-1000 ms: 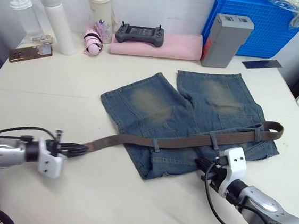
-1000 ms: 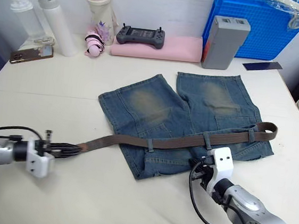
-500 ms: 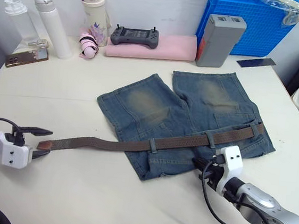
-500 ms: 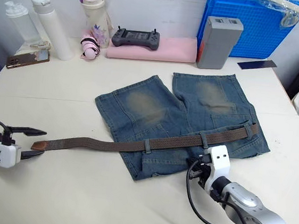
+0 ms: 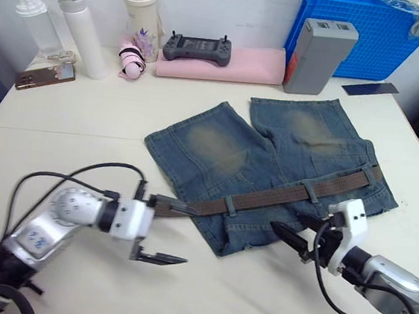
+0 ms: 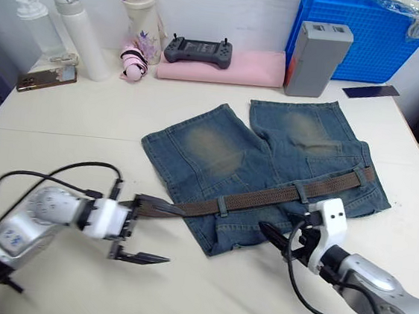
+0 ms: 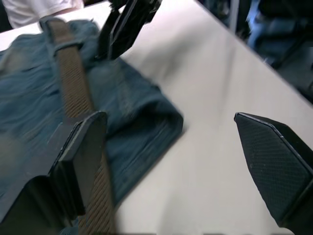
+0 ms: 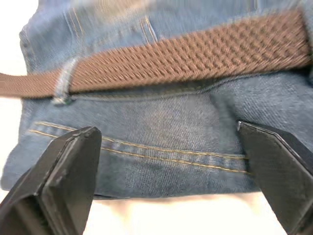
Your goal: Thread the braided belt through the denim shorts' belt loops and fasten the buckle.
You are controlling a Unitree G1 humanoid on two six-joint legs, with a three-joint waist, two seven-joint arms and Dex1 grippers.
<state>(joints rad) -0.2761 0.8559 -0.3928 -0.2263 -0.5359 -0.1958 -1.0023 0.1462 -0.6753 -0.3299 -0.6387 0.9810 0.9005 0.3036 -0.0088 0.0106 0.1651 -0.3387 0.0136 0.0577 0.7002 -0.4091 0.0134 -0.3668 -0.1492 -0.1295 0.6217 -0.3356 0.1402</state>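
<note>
The left gripper (image 5: 163, 231) hangs over a pale table (image 5: 85, 129) set against a white wall, its two black fingers spread wide; the upper finger (image 5: 171, 203) lies over the braided belt (image 5: 280, 196) near the shorts' edge, the lower one over bare tabletop, nothing held. The right gripper (image 5: 295, 237) sits at the waistband edge of the denim shorts (image 5: 269, 156), jaws parted wide, empty. The shorts lie flat mid-table, the belt running across the waistband through the belt loops (image 5: 228, 205). Along the wall stand two white bottles (image 5: 76, 30), a floral tumbler (image 5: 140, 15), a pink rolled cloth (image 5: 226, 65) bearing a grey controller (image 5: 198, 48), a grey box (image 5: 318, 52) and a blue crate (image 5: 380, 32); its contents cannot be made out
</note>
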